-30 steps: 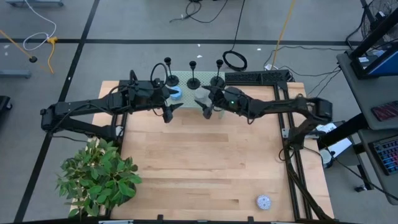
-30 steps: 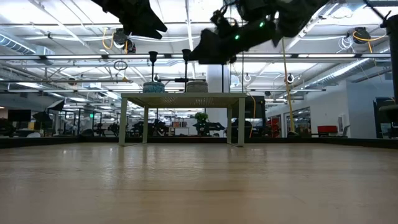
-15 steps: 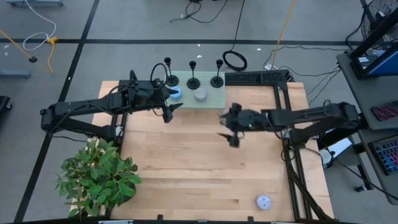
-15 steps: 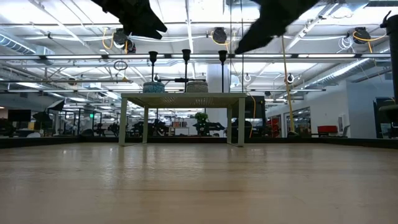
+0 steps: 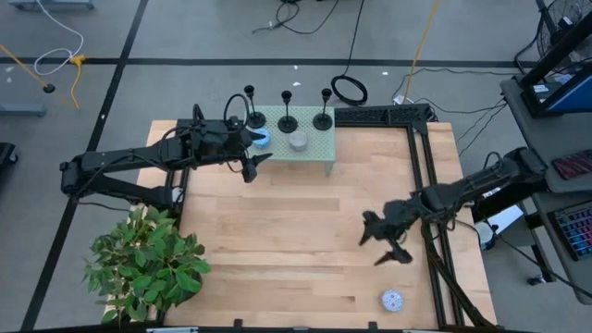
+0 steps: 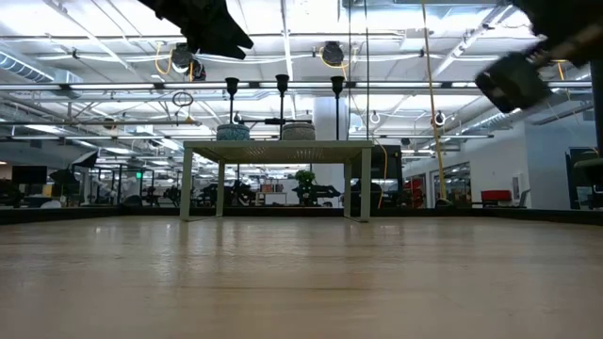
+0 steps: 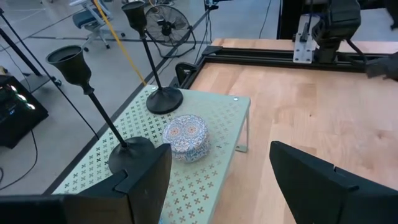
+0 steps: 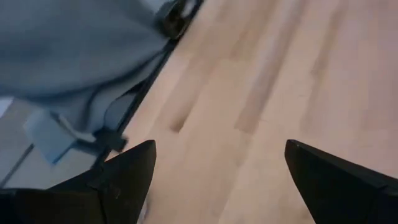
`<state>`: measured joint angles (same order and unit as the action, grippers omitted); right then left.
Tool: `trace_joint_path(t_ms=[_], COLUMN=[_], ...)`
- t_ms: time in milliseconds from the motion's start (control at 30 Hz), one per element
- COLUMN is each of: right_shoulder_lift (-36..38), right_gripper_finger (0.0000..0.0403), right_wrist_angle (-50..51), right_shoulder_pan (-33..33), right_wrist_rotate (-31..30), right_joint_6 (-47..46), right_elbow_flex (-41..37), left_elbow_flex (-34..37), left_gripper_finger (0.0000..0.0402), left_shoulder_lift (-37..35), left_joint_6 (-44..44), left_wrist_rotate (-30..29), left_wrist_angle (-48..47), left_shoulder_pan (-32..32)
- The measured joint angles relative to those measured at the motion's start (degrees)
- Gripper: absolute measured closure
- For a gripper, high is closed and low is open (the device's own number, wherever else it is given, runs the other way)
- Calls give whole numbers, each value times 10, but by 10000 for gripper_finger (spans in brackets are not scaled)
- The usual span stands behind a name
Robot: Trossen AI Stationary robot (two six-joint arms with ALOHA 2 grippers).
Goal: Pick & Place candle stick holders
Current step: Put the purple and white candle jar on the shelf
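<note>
Three black candle stick holders are seen standing upright in a row along the far edge of a small pale green perforated shelf, which is set at the far edge of the wooden bench. In the high view, the row is formed by the left holder, the middle holder and the right holder, each kept apart from its neighbour. Two round tins are also carried by the shelf: a blue one at its left end and a pale patterned one near its middle, just in front of the holders. The left gripper is held just beside the left end of the shelf, near the left holder but touching none of them; its fingers are spread apart and nothing is held between them. In the left wrist view, two of the holders and the patterned tin are seen on the shelf beyond that gripper. The right gripper is placed well apart from the shelf, over bare bench toward the near right corner, and is likewise spread open and empty. A small patterned tin is seen on the bench near it. A potted plant is seen at the near left corner of the bench.
</note>
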<state>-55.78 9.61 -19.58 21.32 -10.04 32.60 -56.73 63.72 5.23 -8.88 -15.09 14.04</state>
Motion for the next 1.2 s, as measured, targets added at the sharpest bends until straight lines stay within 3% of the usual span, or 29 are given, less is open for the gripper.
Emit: trace_joint_path(t_ms=[133, 267, 400, 500, 633, 900, 1200], right_shoulder_lift=[8, 2, -1, -1, -4, -66, -211], right_gripper_finger=[55, 55, 55, 55, 55, 55, 55], right_wrist_angle=[-133, -349, -492, -514, -496, -545, -695], right_shoulder_pan=[-43, -83, -136, -180, -227, -292, -302], right_wrist_rotate=[-2, -3, -4, -54, -127, -140, -140], right_joint_6=[-5, -29, 29, 86, 88, 131, 99], right_elbow_flex=[-89, -173, -231, -256, -260, -260, -260], left_elbow_flex=[0, 0, 0, 0, 0, 0, 0], left_gripper_finger=[128, 128, 128, 128, 128, 128, 128], left_shoulder_lift=[0, 0, 0, 0, 0, 0, 0], left_joint_6=[-2, -13, -14, -21, -38, -58, -73], left_wrist_rotate=[0, 0, 0, 0, -1, -1, -1], left_wrist_angle=[2, 2, 4, 4, 4, 3, 3], left_shoulder_pan=[0, 0, 0, 0, 0, 0, 0])
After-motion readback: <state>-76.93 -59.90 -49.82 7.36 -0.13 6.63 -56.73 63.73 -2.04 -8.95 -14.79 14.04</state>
